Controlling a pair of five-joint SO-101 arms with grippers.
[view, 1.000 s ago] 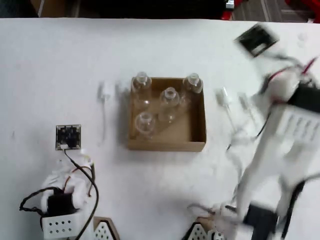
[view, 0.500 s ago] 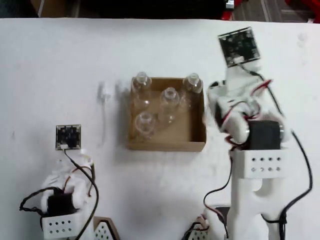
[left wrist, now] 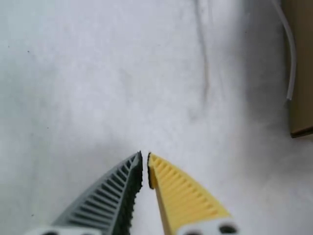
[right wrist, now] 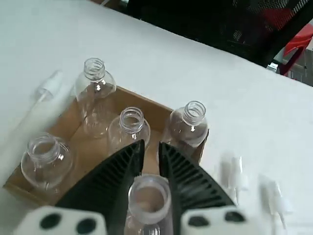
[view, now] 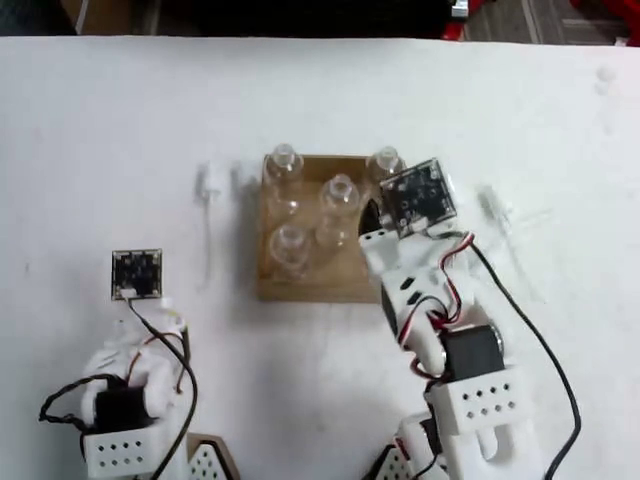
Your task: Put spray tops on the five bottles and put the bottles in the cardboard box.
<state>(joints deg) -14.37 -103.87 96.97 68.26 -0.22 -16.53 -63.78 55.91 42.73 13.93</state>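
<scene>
The right pincer pinches a clear bottle at its neck, one black finger on each side of the open mouth. From above, the right arm lies across the near right side of the cardboard box, so the pincer hangs over that part of the box. Just beyond the pincer's tips four more bottles stand upright inside the box, their mouths open. One is straight ahead of the tips and another is just beside it at the box's corner. The other two are farther off, toward the box's opposite side. Two spray tops lie on the table outside the box, near the pincer on its outer side. A third spray top lies on the other side of the box, well apart from this pincer.

The left pincer has its grey and yellow fingers pressed together, close above bare table. The box's edge and the third spray top's thin tube lie ahead of it and off to one side, apart from its tips.
</scene>
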